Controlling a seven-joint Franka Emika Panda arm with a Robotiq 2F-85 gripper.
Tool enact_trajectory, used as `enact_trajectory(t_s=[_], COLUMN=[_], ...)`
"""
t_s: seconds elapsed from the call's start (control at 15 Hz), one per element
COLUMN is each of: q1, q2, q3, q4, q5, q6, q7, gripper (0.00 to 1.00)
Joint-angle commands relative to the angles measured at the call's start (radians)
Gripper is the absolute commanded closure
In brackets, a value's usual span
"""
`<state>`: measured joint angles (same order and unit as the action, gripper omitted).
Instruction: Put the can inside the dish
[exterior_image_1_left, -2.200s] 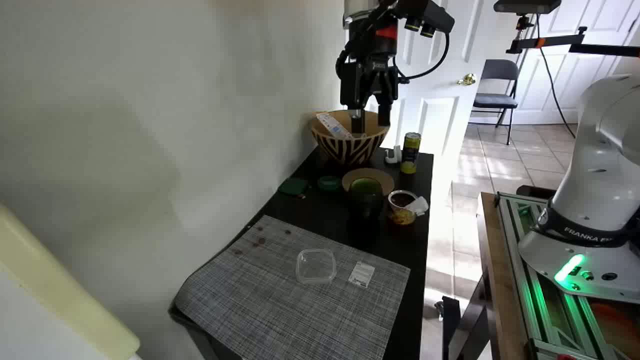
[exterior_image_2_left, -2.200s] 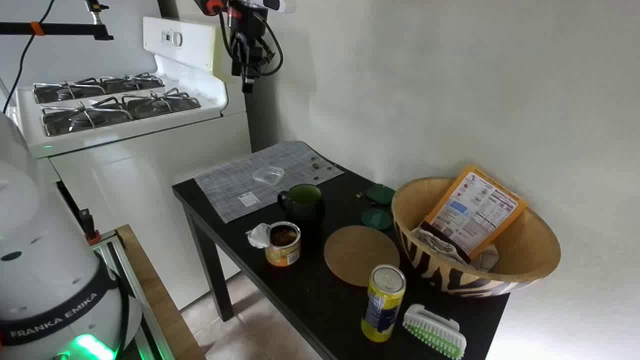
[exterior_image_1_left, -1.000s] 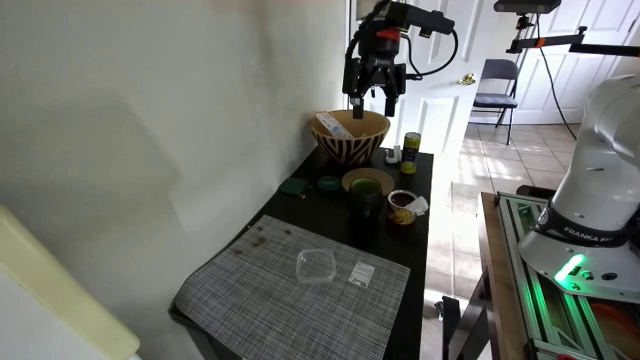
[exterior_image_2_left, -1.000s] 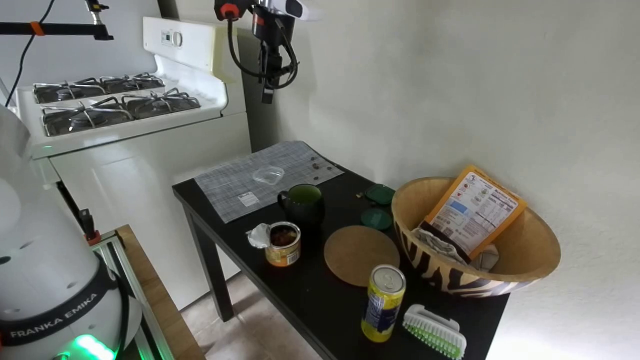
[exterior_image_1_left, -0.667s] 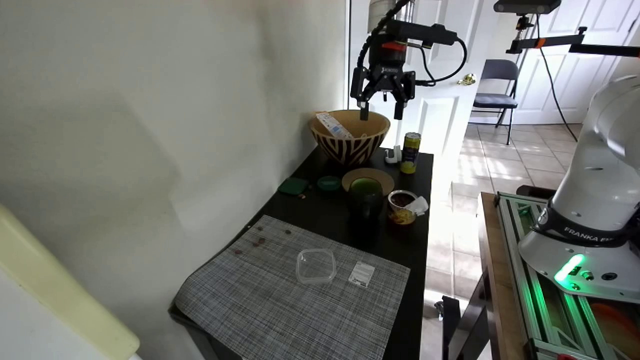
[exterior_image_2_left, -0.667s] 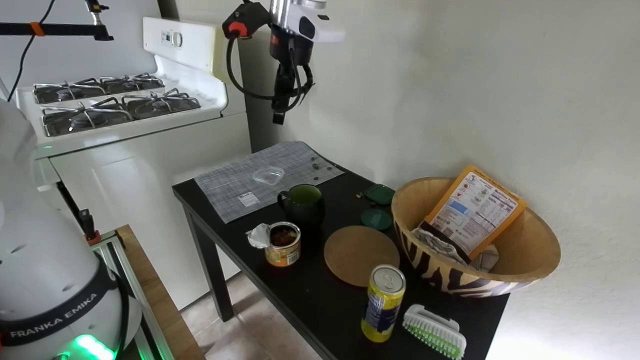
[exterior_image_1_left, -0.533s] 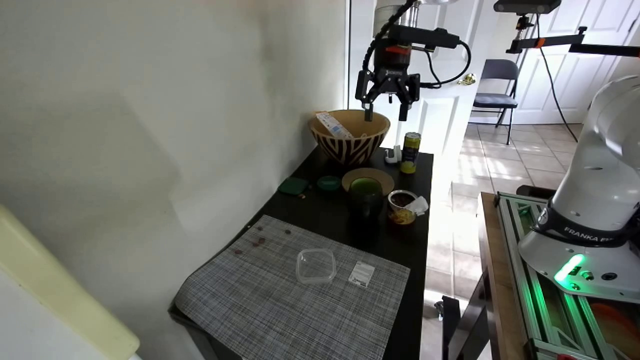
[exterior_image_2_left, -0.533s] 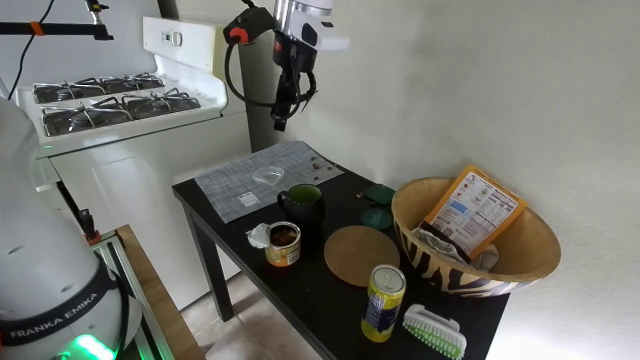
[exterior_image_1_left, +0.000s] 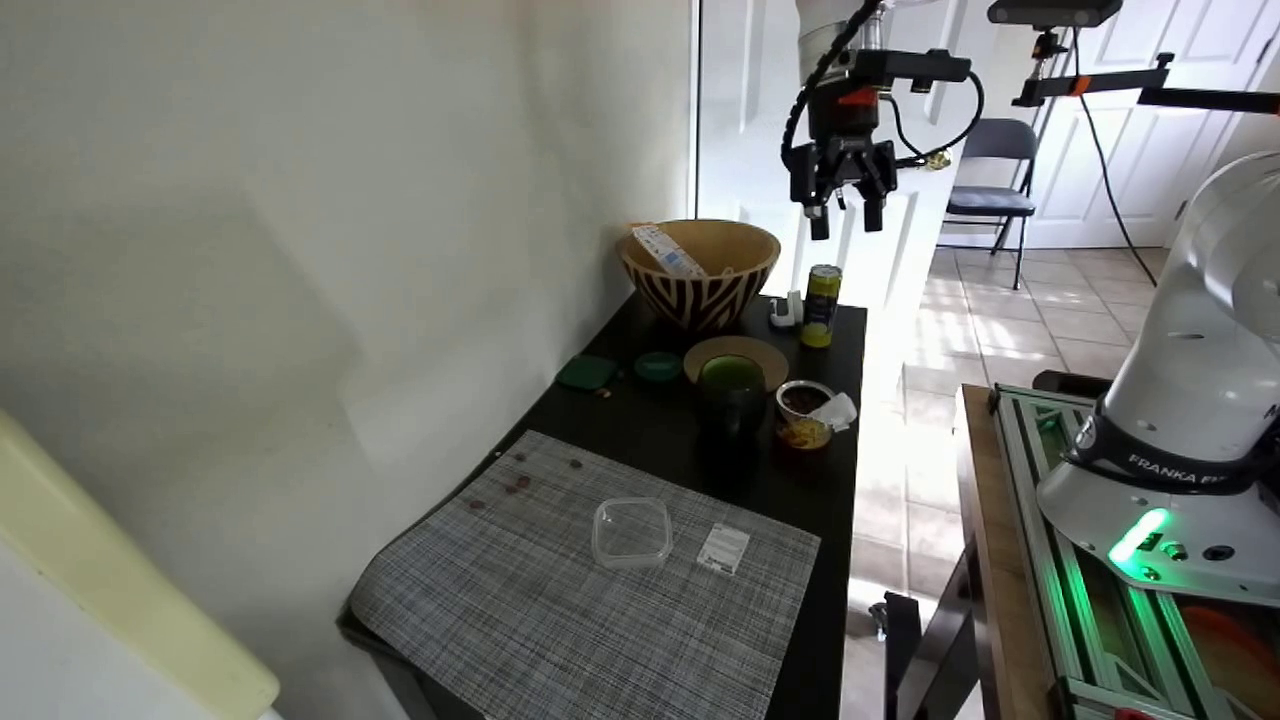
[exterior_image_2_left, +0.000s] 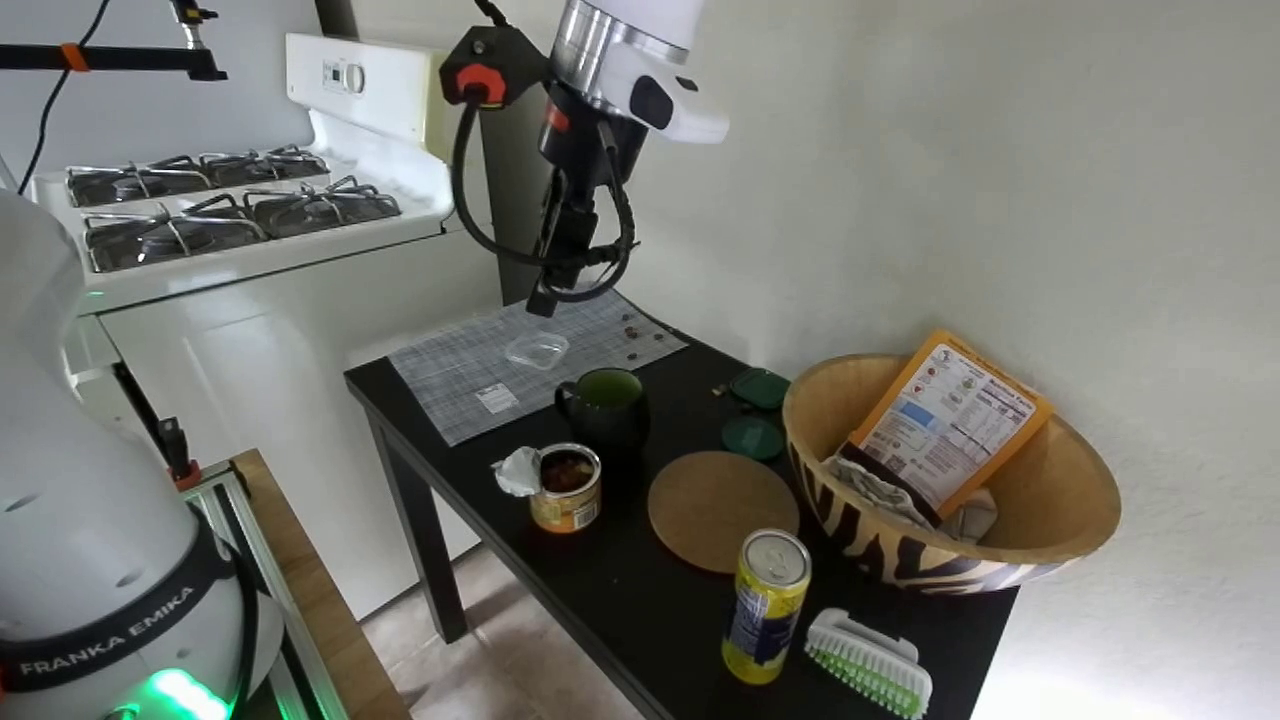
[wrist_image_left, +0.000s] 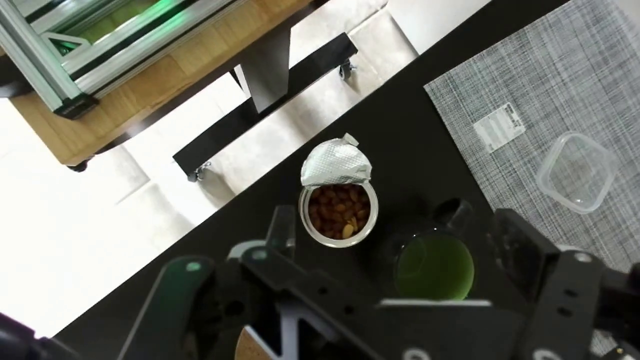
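Holding my claw (exterior_image_1_left: 847, 222) spread and empty above the bench (exterior_image_2_left: 650, 600), I presumably need that width for the yellow drink can (exterior_image_2_left: 768, 605), standing upright near the zebra-striped bowl (exterior_image_1_left: 700, 300), its likely destination.

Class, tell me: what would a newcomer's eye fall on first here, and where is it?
Probably the big striped bowl near the wall, with an orange packet leaning inside. Then the yellow can, upright on the black table beside a white brush. Above the table hangs the open pincer, dark against a white door in an exterior view.
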<state>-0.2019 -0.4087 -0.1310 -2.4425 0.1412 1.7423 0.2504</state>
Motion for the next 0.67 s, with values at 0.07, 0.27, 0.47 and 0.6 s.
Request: enact_trajectory(t_s=[0.07, 0.27, 0.47, 0.6], q1=[-0.009, -0.009, -0.038, -0.067], q2=[-0.007, -0.009, -0.042, -0.051], q3=[-0.021, -0.025, 0.000, -0.010], q4=[0.002, 0.002, -0.054, -0.085], q5=[0.001, 0.001, -0.043, -0.097], q6=[-0.007, -0.007, 0.141, 0.239], q7=[-0.048, -0.059, 0.030, 0.060], gripper=[0.00, 0.00, 0.00, 0.00])
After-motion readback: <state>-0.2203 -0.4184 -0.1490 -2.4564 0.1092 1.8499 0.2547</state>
